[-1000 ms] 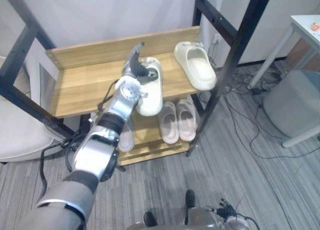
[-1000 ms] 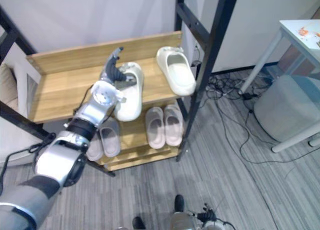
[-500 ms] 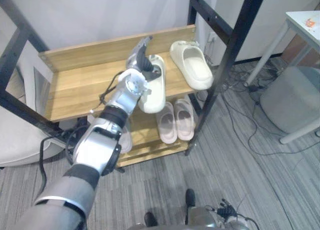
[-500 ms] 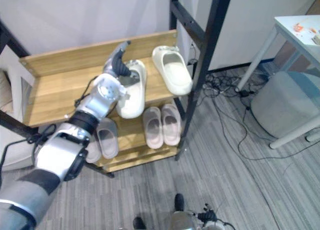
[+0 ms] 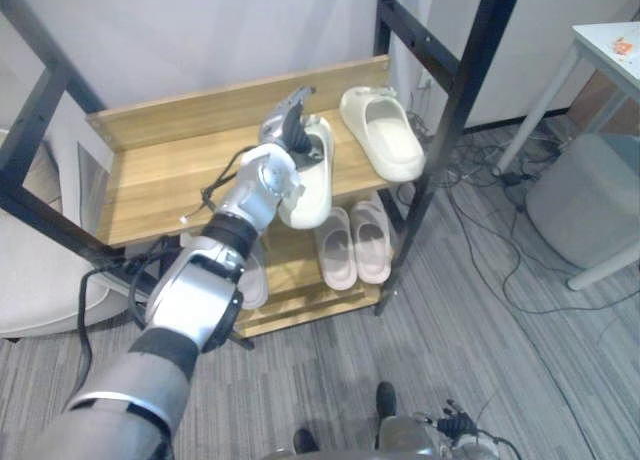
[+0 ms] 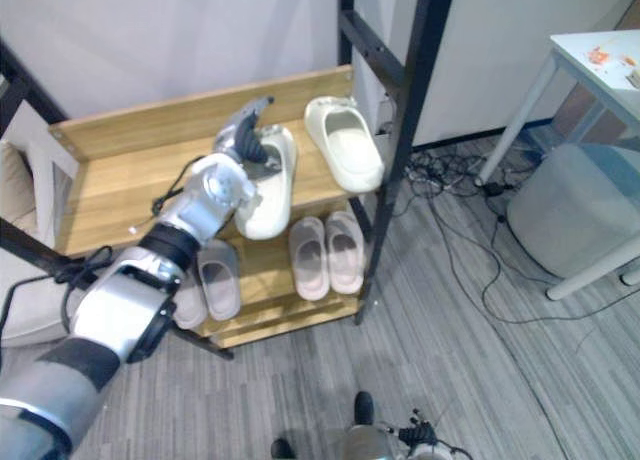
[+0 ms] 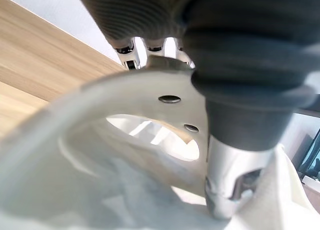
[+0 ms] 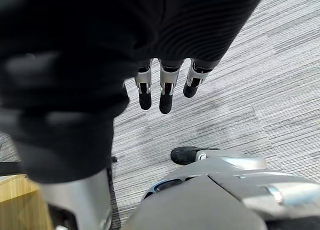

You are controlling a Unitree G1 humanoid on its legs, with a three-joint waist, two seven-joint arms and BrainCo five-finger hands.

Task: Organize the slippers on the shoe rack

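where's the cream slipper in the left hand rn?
Centre of the left eye view: the cream slipper is gripped by the left robot hand on the top shelf, heel past the front edge, just left of the second cream slipper.

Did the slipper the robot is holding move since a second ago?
Yes. The slipper in the left hand has slid slightly right along the top shelf, closer to the second slipper.

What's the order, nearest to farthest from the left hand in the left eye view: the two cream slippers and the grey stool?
1. Cream slipper, in the left hand, middle of the top shelf.
2. Other cream slipper, to its right, same shelf.
3. Grey stool, on the floor, far right.
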